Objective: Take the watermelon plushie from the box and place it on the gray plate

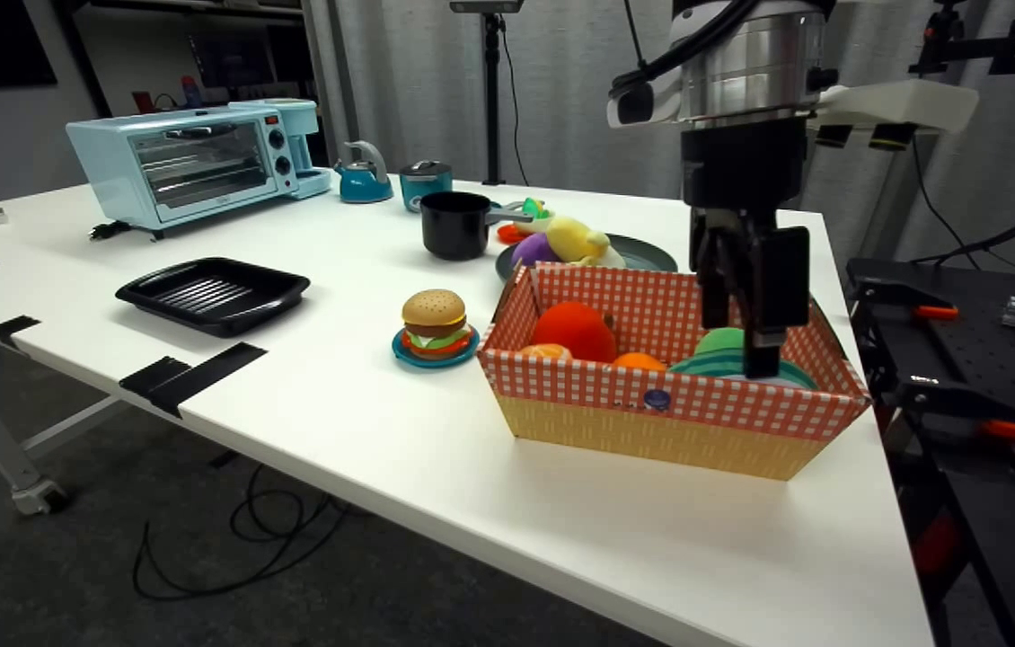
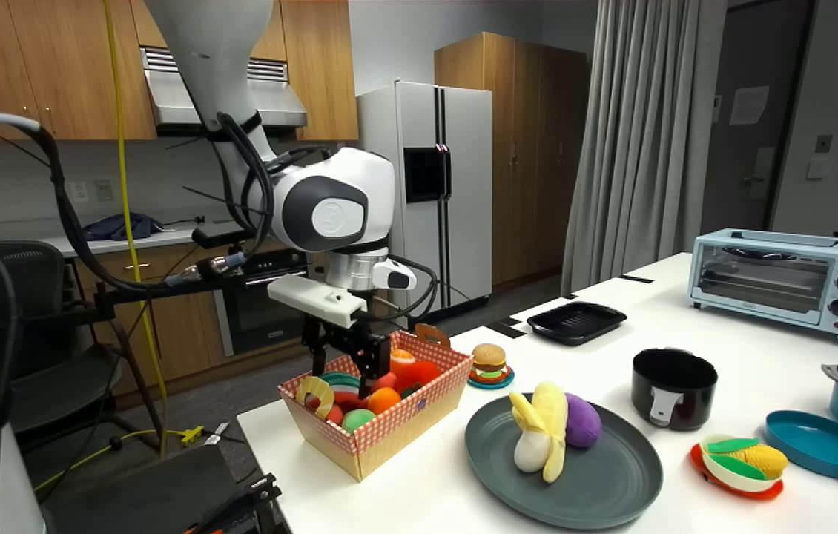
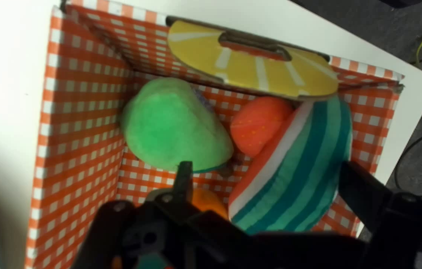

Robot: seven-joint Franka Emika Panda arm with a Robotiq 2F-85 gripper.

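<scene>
The watermelon plushie (image 3: 297, 160) is a wedge with green stripes, a white band and a red face. It lies in the checkered box (image 3: 73, 149) and shows partly in both exterior views (image 1: 694, 366) (image 2: 341, 381). My gripper (image 3: 265, 168) is open above it, fingers spread wide. One fingertip overlaps the plushie's outer green edge; contact is unclear. The other is apart from it, over an orange plushie. In an exterior view the gripper (image 1: 741, 341) reaches down into the box (image 1: 651, 440). The gray plate (image 2: 597, 482) holds a peeled banana plushie (image 2: 549, 423) and a purple plushie (image 2: 582, 420).
A green plushie (image 3: 170, 127) and a strawberry plushie (image 3: 257, 125) lie beside the watermelon. The box's yellow handle flap (image 3: 248, 71) leans inward. A toy burger on a saucer (image 1: 434, 323), black tray (image 1: 216, 292), black pot (image 2: 675, 389) and toy oven (image 1: 193, 162) stand on the table.
</scene>
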